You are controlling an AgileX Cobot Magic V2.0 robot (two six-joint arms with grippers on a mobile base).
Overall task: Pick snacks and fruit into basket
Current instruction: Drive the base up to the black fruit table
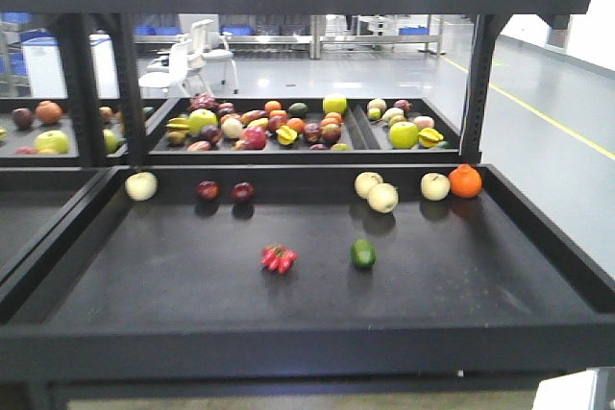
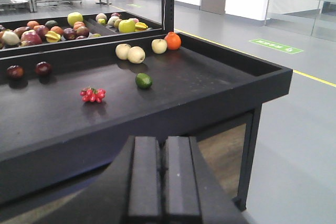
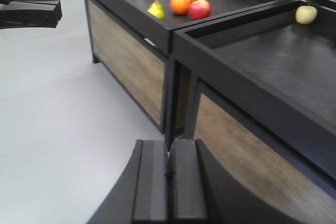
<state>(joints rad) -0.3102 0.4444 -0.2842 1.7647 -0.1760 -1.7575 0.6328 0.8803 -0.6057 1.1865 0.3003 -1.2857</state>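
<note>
The fruit (image 1: 363,253), a small glossy dark-green one, lies alone on the black shelf tray (image 1: 288,338), right of its middle; in the left wrist view the fruit (image 2: 143,81) sits a little beyond the tray's front rim. The left gripper (image 2: 161,141) hangs shut and empty below and in front of the tray. The right gripper (image 3: 169,144) is shut too, with nothing in it, over grey floor beside the shelf's wooden side panel. Neither gripper shows in the front view. The snacks and the basket are out of view.
A red berry cluster (image 1: 279,258) lies left of the fruit. Pale apples (image 1: 375,191), an orange (image 1: 465,180) and dark red fruits (image 1: 225,191) line the tray's back wall. Behind is a bin of mixed fruit (image 1: 288,122). A neighbouring shelf (image 3: 178,1) holds more fruit.
</note>
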